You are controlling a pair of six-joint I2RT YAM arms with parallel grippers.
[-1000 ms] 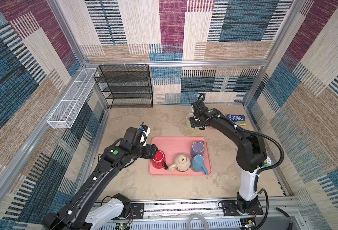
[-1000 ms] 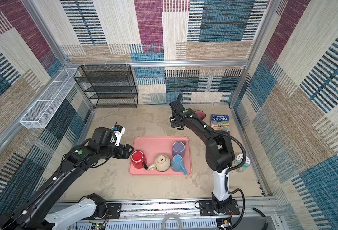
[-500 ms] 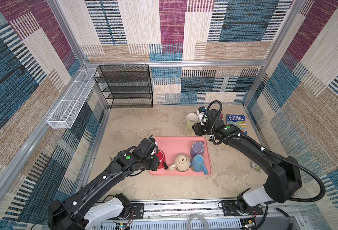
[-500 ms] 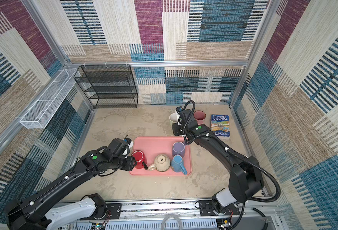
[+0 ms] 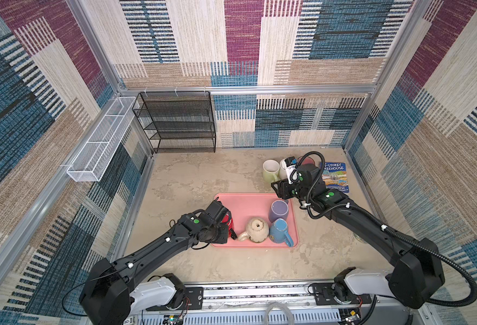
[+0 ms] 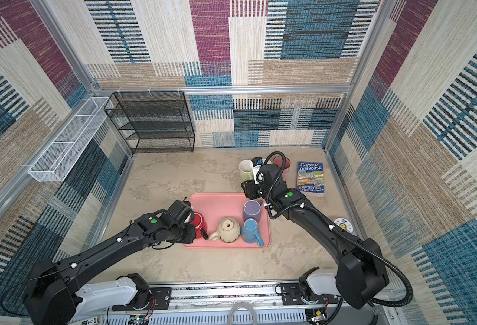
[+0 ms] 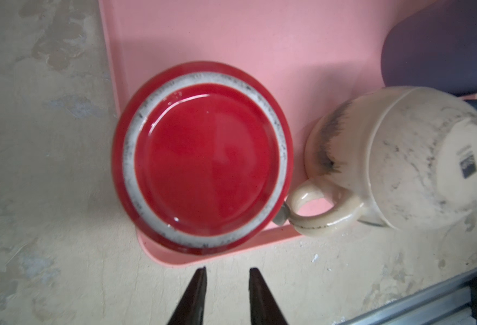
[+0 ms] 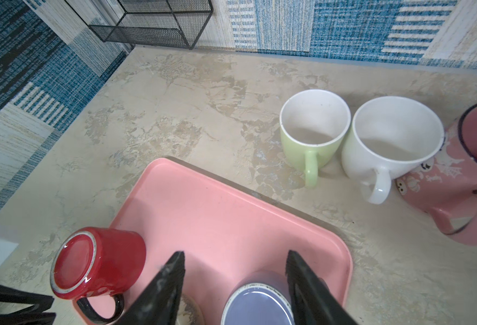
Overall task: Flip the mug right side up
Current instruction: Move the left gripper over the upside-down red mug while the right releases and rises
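Since left gripper (image 7: 227,270) sits narrowly parted, empty, short of upside-down red mug (image 7: 203,157): open wider, straddle body, then clamp. Right gripper (image 8: 235,253) spread, empty.

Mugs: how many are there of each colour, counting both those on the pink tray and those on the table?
Red mug: 1
Cream mug: 1
Purple mug: 1
Blue mug: 1
Green mug: 1
White mug: 1
Pink mug: 1
Total: 7
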